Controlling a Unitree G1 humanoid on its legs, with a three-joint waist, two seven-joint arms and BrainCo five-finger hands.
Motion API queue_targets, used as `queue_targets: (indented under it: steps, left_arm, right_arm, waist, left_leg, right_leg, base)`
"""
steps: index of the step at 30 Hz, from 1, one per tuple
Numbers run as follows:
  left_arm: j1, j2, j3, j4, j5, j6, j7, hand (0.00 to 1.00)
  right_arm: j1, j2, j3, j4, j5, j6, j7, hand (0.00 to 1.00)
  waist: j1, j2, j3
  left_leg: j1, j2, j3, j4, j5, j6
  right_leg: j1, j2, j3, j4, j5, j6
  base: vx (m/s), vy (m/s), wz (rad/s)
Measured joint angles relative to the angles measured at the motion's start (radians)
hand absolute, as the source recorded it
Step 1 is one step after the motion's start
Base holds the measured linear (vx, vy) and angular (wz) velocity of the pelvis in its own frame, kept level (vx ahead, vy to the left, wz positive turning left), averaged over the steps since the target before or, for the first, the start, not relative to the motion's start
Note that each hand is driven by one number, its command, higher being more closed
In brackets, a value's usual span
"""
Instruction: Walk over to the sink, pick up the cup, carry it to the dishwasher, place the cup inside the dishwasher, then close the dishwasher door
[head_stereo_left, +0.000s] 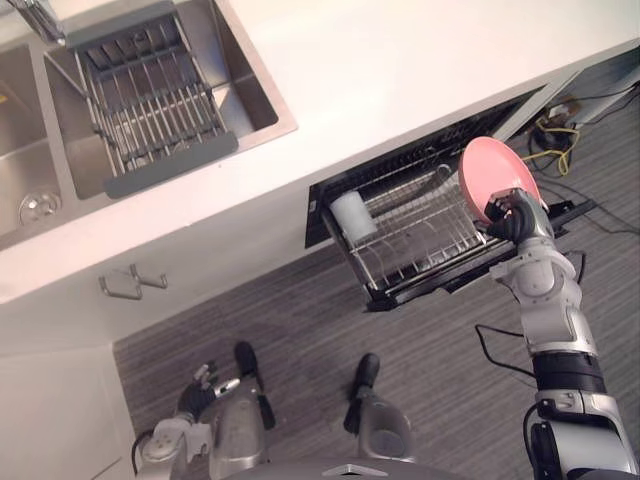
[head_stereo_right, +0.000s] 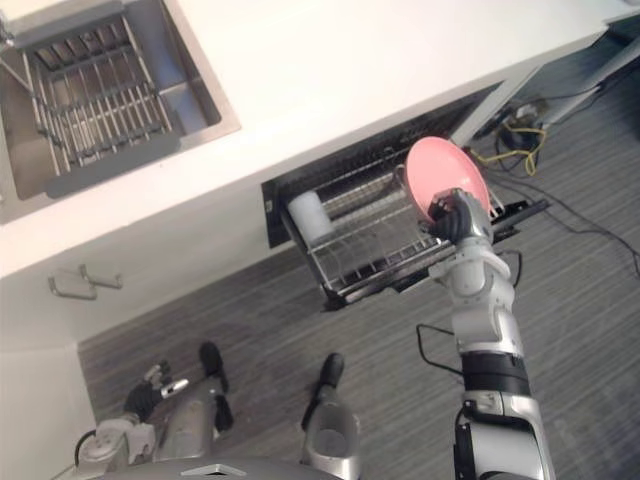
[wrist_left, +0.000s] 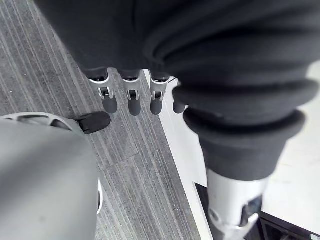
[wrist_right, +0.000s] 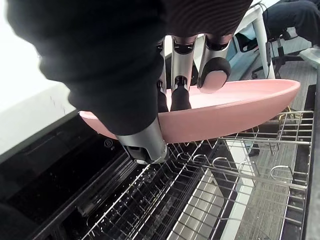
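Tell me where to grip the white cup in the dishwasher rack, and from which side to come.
Grip the white cup round its plain cylindrical wall; no handle shows. Probably come from the open floor side of the pulled-out rack, since the counter edge stands behind it. The left hand hangs free; the right hand holds the pink plate.

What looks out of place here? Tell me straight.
The right hand grips a pink plate over the pulled-out dishwasher rack, though the task names a cup. A pale cup already sits in the rack's corner. Nothing looks spilled or broken. The left hand hangs idle.
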Motion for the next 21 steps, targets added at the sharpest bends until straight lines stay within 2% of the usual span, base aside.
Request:
queue_targets:
  steps: [5,14,20,21]
  left_arm:
    - [-0.019,0.007,-0.017,-0.012,-0.012,0.011,-0.005,0.00]
    - [-0.062,0.013,-0.018,-0.040,-0.049,0.029,-0.010,0.00]
    - [-0.078,0.014,-0.057,-0.041,-0.069,0.030,-0.022,0.00]
    - [-0.088,0.012,-0.069,-0.041,-0.070,0.030,-0.023,0.00]
  right_arm:
    - [-0.061,-0.001,0.058,0.054,0.000,0.005,0.005,1.00]
    - [-0.216,-0.050,0.137,0.209,0.040,0.016,0.024,1.00]
    - [-0.318,-0.093,0.202,0.340,0.073,0.044,0.053,1.00]
    - [-0.348,-0.108,0.208,0.383,0.079,0.056,0.054,1.00]
  waist:
    - [0.013,0.023,0.039]
    - [0.036,0.043,0.094]
    - [0.056,0.075,0.114]
    - [0.060,0.089,0.121]
  left_leg:
    - [-0.034,-0.009,-0.020,0.000,0.008,0.007]
    - [-0.095,-0.030,-0.044,0.000,0.020,0.022]
    - [-0.134,-0.050,-0.073,0.000,0.024,0.027]
    - [-0.145,-0.053,-0.074,0.000,0.026,0.029]
  right_leg:
    - [-0.026,-0.010,-0.017,0.010,0.001,0.001]
    - [-0.083,-0.034,-0.029,0.034,0.002,0.004]
    - [-0.134,-0.053,-0.018,0.051,0.006,0.006]
    - [-0.146,-0.057,-0.017,0.055,0.009,0.007]
  base:
    - [-0.01,0.007,0.11]
    - [0.01,0.013,0.08]
    - [0.00,0.000,0.00]
    - [0.00,0.000,0.00]
